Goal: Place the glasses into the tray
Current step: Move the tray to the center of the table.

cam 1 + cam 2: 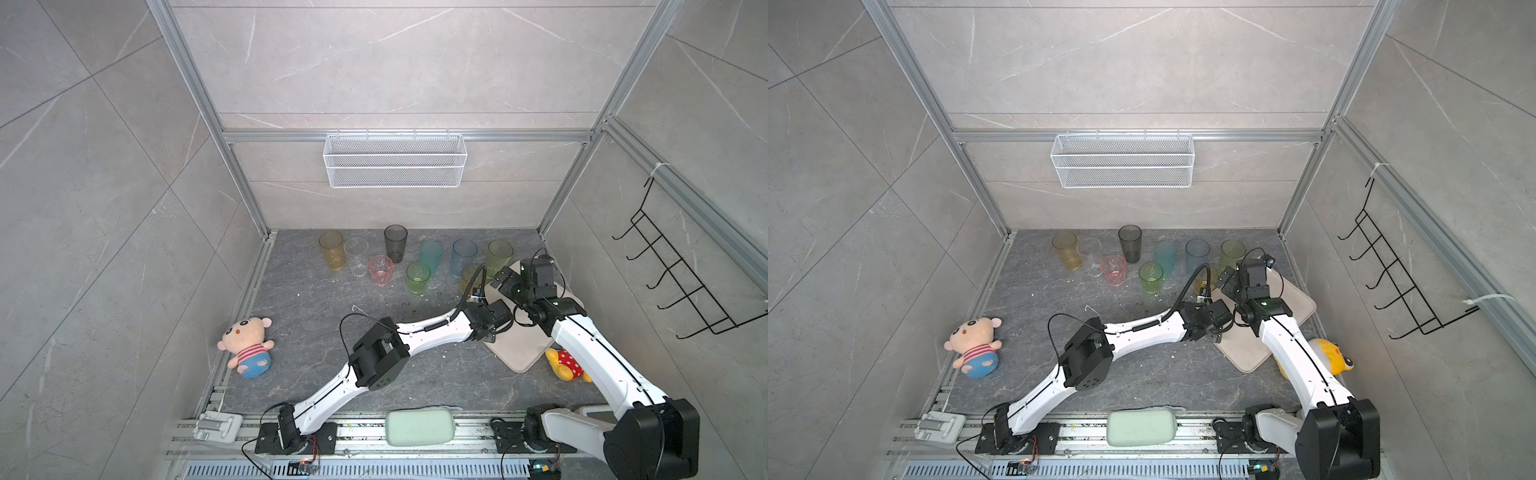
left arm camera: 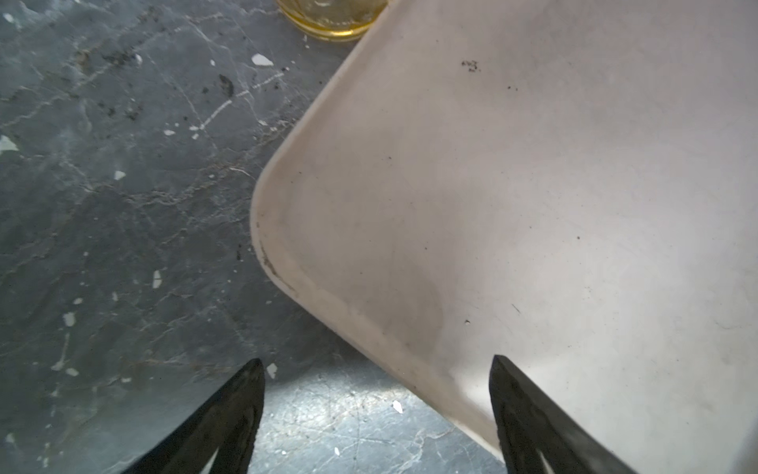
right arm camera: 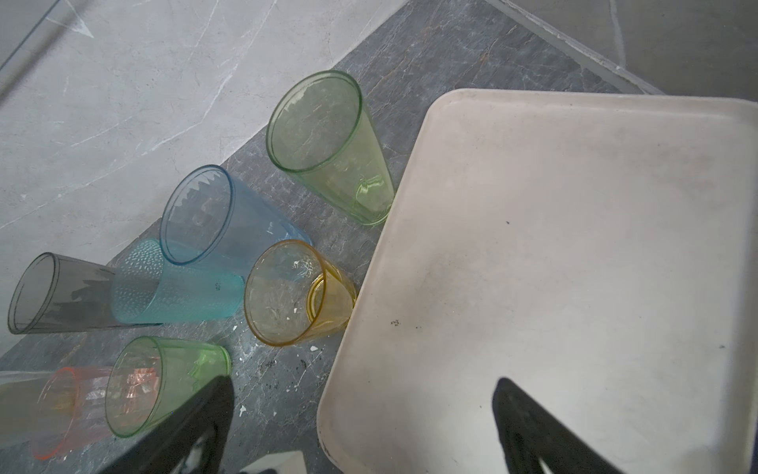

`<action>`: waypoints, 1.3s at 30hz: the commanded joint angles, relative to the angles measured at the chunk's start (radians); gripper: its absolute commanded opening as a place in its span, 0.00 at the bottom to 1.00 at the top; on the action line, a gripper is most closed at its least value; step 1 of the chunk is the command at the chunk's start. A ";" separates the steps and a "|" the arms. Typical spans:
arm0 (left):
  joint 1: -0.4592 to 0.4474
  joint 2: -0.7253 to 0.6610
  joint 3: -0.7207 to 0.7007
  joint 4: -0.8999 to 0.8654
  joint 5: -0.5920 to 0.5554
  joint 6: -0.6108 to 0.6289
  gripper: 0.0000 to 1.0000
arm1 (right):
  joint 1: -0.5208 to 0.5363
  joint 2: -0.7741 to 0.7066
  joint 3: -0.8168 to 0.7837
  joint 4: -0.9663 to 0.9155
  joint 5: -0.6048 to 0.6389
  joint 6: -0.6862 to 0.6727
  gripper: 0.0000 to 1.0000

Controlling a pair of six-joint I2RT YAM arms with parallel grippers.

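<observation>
- Hovering at a corner of the tray (image 2: 533, 184), the left gripper (image 2: 376, 361) has its jaws spread wide with nothing between them. One finger hangs over the tray and the other over the dark tabletop (image 2: 123, 205).
- The right gripper (image 3: 363, 381) is likewise wide open and empty, straddling the tray's rim.
- All the glasses (image 1: 431, 255) stand on the tabletop along the back wall. None is in the tray, which lies to the right beneath both wrists.
- Both wrists crowd one spot, so a reach by either could, I judge, bump the other arm or shove the tray.
- The short amber glass (image 3: 295, 295) and the tall green glass (image 3: 328, 147) stand just beside the rim, so a nudged tray could tip them. The tumblers are packed close, and wide jaws may clip a neighbour.
- The right wrist view shows those two at the rim plainly. In both top views the left arm (image 1: 436, 328) partly hides the amber one, and the left wrist view catches only its base.
</observation>
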 commanded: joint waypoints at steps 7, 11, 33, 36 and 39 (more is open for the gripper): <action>-0.018 0.040 0.051 -0.026 0.032 0.009 0.79 | -0.001 -0.007 -0.011 -0.029 0.024 0.019 1.00; -0.020 0.038 0.038 -0.026 0.055 0.001 0.69 | -0.001 -0.008 -0.008 -0.031 0.028 0.019 1.00; 0.032 -0.144 -0.262 0.022 -0.031 -0.073 0.45 | -0.003 0.006 -0.003 -0.035 0.015 0.016 1.00; 0.047 -0.200 -0.335 0.040 -0.045 -0.097 0.40 | -0.002 0.011 -0.004 -0.026 -0.016 0.014 0.99; 0.060 -0.232 -0.382 0.034 -0.060 -0.114 0.38 | -0.002 0.016 -0.008 -0.020 -0.022 0.014 1.00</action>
